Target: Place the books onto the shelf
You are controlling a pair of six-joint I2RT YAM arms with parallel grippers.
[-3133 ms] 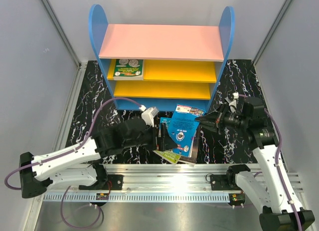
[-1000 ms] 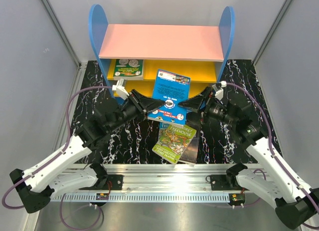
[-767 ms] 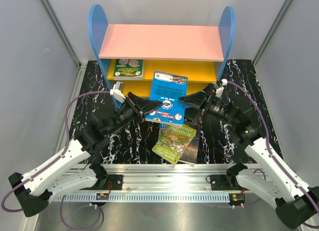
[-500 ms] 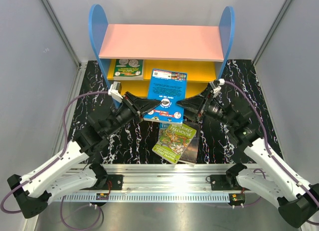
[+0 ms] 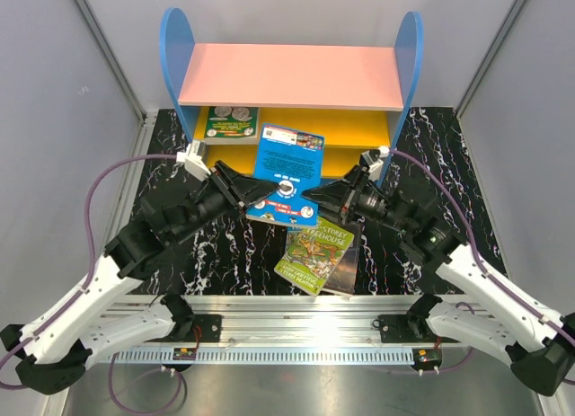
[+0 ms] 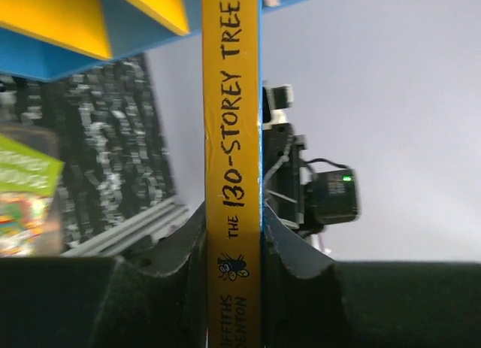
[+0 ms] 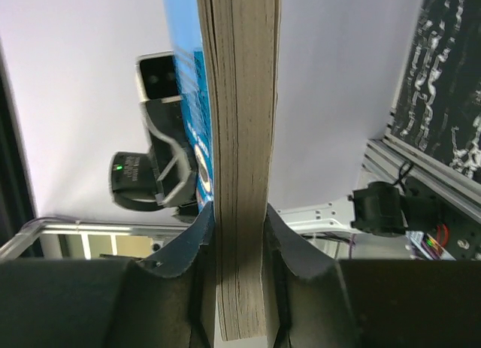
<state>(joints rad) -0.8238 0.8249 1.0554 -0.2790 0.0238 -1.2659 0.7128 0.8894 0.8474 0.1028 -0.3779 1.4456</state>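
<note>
A small shelf with blue round-topped sides, a pink top and yellow boards (image 5: 287,75) stands at the far edge of the black bench with white marble lines (image 5: 440,146). A green paperback book with white round coins (image 5: 229,122) lies flat at the left end of the upper yellow board. That one looks done.

The left tool (image 6: 233,209) is closed tight on the spine side of a blue paperback book with a yellow spine (image 5: 287,160). Its two fingers press on the front and back covers, so the book cannot slip.

The blue book is up in the air, just in front of the shelf, and does not touch the bench. Its top edge tips toward the yellow boards, so I think it is going there next.

The right tool (image 7: 240,213) pinches the other side of the book, where the page edges are. Its fingers sit against both covers. Thin books are floppy. I think two tools hold it so it stays flat and can be aimed into the gap.

A yellow-green paperback book (image 5: 314,245) lies flat near the middle of the near edge of the bench. It rests on top of a dark paperback book (image 5: 346,265), and only the right side of the dark one shows. These two wait their turn.

The gap under the pink top looks low, so the blue book could bump a board.
</note>
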